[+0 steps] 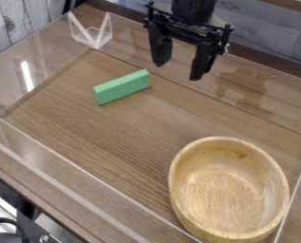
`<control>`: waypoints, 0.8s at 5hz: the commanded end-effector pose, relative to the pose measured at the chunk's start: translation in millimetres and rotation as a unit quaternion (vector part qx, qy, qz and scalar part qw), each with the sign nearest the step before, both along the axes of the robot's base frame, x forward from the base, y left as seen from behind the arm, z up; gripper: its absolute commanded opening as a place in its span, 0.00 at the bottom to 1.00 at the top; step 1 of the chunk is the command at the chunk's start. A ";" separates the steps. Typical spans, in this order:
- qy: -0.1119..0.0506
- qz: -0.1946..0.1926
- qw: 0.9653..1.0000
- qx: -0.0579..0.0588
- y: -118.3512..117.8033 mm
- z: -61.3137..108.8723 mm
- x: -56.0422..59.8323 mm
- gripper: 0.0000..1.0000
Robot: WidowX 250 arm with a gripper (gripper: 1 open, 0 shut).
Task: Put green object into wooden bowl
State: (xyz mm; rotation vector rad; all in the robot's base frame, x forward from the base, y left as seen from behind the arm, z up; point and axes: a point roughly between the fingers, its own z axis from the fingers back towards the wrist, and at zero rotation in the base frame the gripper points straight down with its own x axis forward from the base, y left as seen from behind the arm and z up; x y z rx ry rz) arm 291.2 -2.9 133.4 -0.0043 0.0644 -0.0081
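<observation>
Nearest the lens, at lower right, the wooden bowl (229,197) sits empty on the table (115,142), well apart from the green object (122,86), which lies flat at upper left. Reading left to right along the back: block first, then the gripper (179,62), fingers spread wide, nothing between them, hanging above the tabletop just right of the block. Looks like the approach step, grasp not yet made; next it probably needs to shift left over the block, descend and close.
</observation>
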 end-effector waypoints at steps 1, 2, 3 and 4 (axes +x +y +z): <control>0.009 -0.049 0.999 -0.001 3.9 3.0 -2.8 1.00; 0.011 -0.102 0.995 -0.003 14.0 8.5 -5.8 1.00; -0.004 -0.133 0.991 0.001 40.6 4.7 -14.0 1.00; -0.028 -0.161 0.987 0.009 68.9 -3.7 -21.6 1.00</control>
